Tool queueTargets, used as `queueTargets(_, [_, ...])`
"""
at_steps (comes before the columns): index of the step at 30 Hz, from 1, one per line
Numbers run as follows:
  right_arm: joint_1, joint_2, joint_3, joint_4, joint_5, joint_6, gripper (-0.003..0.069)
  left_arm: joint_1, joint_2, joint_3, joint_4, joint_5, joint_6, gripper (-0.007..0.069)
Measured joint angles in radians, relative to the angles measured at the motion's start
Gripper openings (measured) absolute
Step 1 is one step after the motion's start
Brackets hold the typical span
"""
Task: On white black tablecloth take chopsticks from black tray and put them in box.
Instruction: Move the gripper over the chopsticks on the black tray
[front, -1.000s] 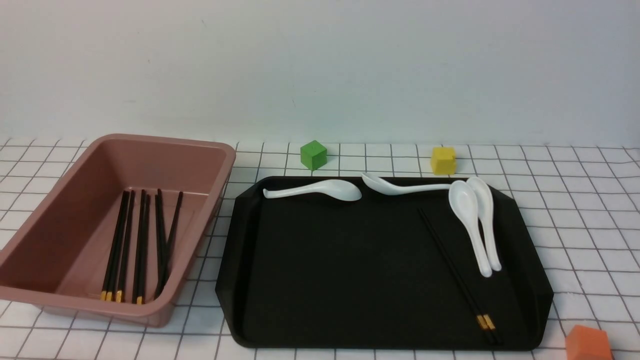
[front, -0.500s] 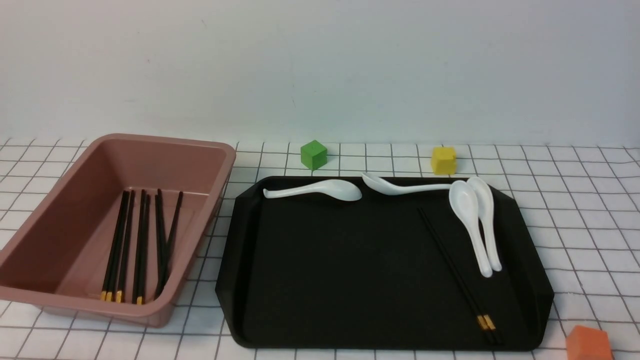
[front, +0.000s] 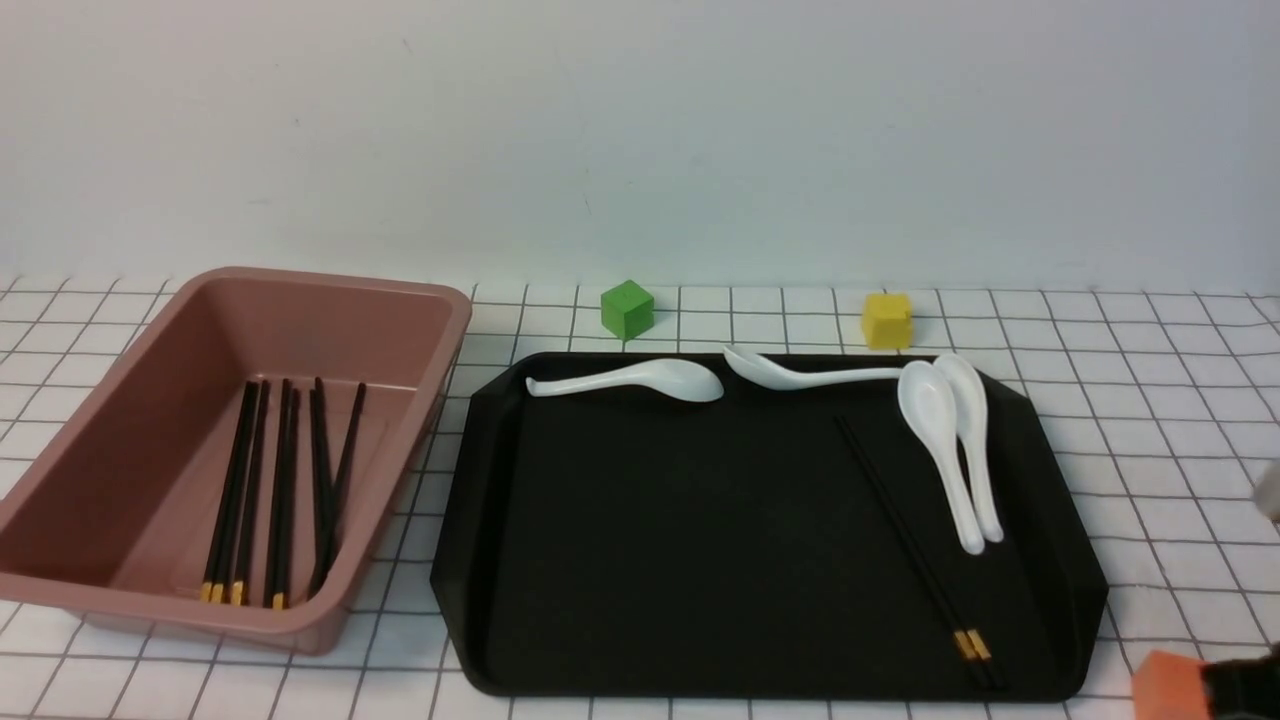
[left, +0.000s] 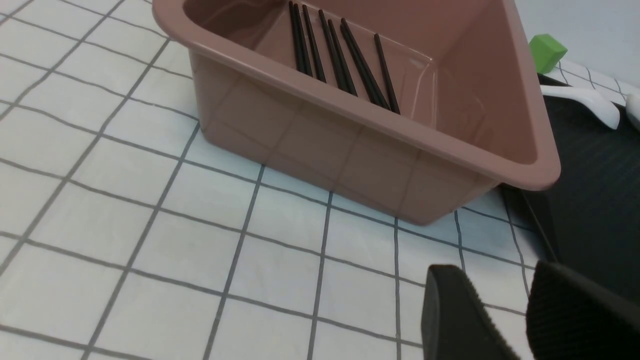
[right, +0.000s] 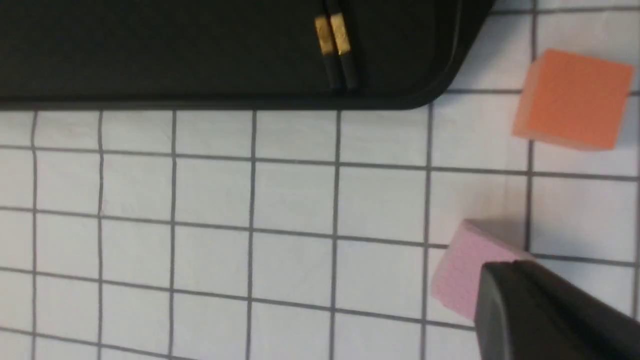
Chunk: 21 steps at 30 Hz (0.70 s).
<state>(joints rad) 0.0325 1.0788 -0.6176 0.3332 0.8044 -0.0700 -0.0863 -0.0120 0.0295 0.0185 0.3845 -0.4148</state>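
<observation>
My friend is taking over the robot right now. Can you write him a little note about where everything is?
Left gripper: open, empty, near the box.
Right gripper: by the orange cube; shut.
Done: several chopsticks lie in the box.
Left: one pair lies on the tray beside the spoons; it goes into the box.

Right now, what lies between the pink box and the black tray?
Only a narrow strip of bare tablecloth separates the box from the black tray; the two do not touch. The front view shows this best.
</observation>
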Motion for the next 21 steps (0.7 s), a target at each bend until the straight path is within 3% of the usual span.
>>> queueTargets(7, [0.160, 0.311, -0.188, 0.067, -0.002, -0.035, 0.0038, 0.000, 0.000, 0.000, 0.000, 0.000, 0.000, 0.0239])
queueTargets(14, [0.275, 0.586, -0.406, -0.171, -0.005, 0.179, 0.0190, 0.000, 0.000, 0.000, 0.000, 0.000, 0.000, 0.0239])
queueTargets(21, [0.278, 0.713, -0.471, -0.249, -0.088, 0.251, 0.0335, 0.000, 0.000, 0.000, 0.000, 0.000, 0.000, 0.0239])
